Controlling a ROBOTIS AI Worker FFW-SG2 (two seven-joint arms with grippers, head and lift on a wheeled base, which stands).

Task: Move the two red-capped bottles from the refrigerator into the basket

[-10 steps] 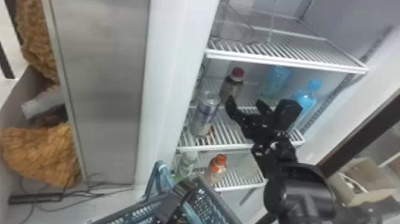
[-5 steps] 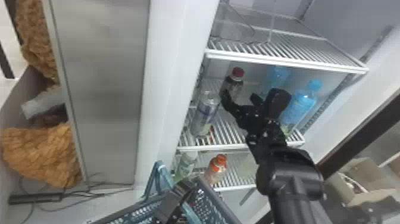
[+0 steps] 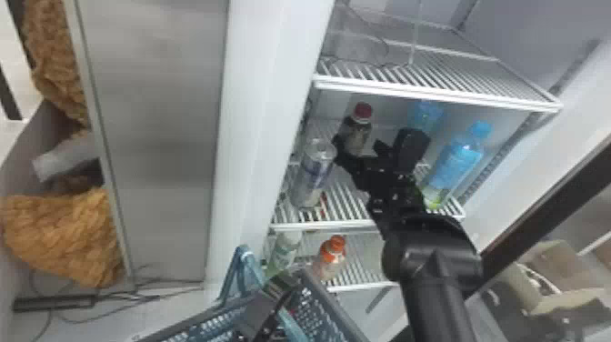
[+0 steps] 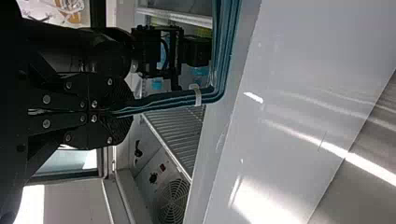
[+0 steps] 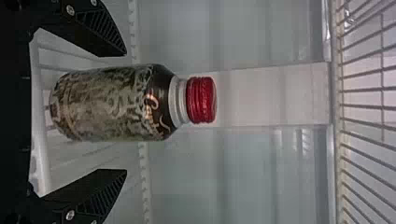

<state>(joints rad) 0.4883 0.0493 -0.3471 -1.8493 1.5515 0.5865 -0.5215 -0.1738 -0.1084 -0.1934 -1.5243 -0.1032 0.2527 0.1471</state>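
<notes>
Shifted inward, the right gripper [image 5: 126, 113] flanks one red-capped bottle [image 5: 112, 102] on the shelf [image 3: 336, 224], fingers spread; the left gripper [image 4: 123, 113] pinches the handle [image 4: 227, 51] of the basket [image 3: 213, 324]; this transfer remains; the second's whereabouts are unclear.

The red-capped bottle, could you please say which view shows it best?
The right wrist view: the red-capped bottle is unobstructed, cap to base. The head view shows it smaller, its base behind the right gripper.
</notes>
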